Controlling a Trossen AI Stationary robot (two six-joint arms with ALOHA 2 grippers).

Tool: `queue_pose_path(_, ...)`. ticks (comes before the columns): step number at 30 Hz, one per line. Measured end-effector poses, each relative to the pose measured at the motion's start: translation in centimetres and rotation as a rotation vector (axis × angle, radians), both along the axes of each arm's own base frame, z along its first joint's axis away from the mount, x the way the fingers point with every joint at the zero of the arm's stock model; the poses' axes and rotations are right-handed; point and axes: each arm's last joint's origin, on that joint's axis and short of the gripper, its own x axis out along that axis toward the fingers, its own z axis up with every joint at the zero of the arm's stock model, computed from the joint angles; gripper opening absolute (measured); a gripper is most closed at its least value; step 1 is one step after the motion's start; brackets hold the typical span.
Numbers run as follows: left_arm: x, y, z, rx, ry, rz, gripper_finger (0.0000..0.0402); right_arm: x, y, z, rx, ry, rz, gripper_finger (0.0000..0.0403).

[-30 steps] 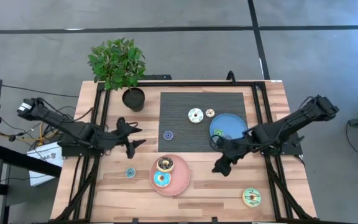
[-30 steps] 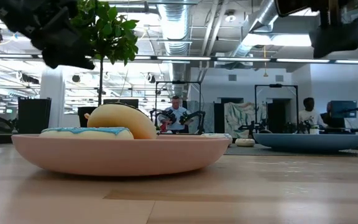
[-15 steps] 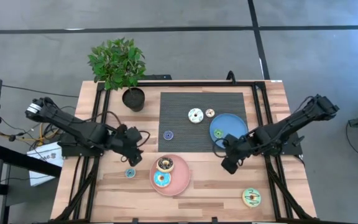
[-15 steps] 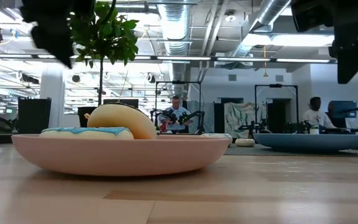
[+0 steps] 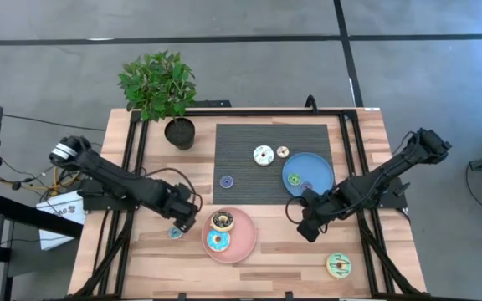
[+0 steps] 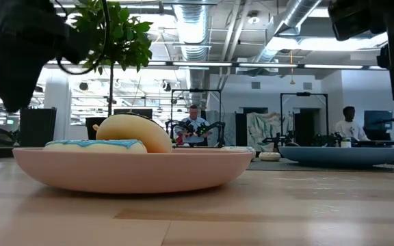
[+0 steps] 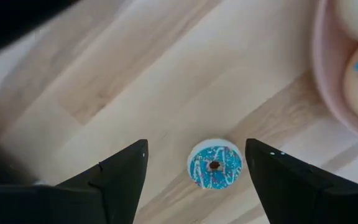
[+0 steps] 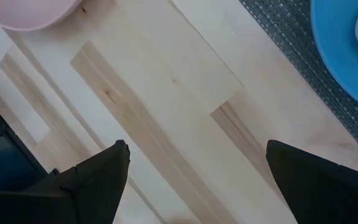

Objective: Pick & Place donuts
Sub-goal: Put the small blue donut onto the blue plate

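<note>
Blue mini donut [image 5: 175, 232] at 7 o'clock on table; I see left gripper [image 5: 184, 221] has swung down over it since last look, pickup likely next. Right gripper [image 5: 308, 227] drifted off blue plate [image 5: 318, 167], idle. Low view: pink plate [image 6: 135, 171] holds two donuts, probably. Left wrist: fingers [image 7: 120, 174] spread wide, straddling donut [image 7: 214, 164], not touching. Right wrist: jaws wide, empty, bare wood below.

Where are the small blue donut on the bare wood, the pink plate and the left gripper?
small blue donut [image 7: 214, 165]: left wrist view, on its sprinkled frosting beside the hole.
pink plate [image 5: 245, 244]: high view, on a bare part near its right rim.
left gripper [image 7: 196, 163]: left wrist view, midway between its open fingertips.
</note>
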Motion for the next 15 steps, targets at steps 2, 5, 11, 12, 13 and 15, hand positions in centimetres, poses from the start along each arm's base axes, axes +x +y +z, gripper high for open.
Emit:
queue_pose_path(2, 0.2, -0.3, -0.7, -0.012, 0.037, -0.001, 0.0263, 0.0, 0.0, 0.0, 0.000, -0.001, 0.000, 0.0364)
queue_pose_path(5, 0.4, -0.8, -1.2, -0.020, 0.061, -0.003, 0.0263, -0.3, 0.0, -0.1, -0.032, 0.016, 0.014, 0.0364)
queue_pose_path(11, 0.3, -1.7, -1.4, -0.017, 0.041, 0.003, 0.0263, -2.6, 0.1, -0.4, -0.214, 0.129, 0.060, 0.0349)
queue_pose_path(12, 0.2, -1.8, -1.4, -0.011, 0.038, 0.004, 0.0263, -3.0, 0.3, -0.4, -0.242, 0.145, 0.072, 0.0345)
queue_pose_path(13, 0.2, -1.9, -1.4, -0.005, 0.036, 0.002, 0.0263, -3.4, 0.5, -0.5, -0.264, 0.147, 0.083, 0.0340)
queue_pose_path(15, 0.0, -2.0, -1.6, 0.002, 0.029, 0.012, 0.0263, -4.0, 1.0, -0.9, -0.295, 0.145, 0.107, 0.0330)
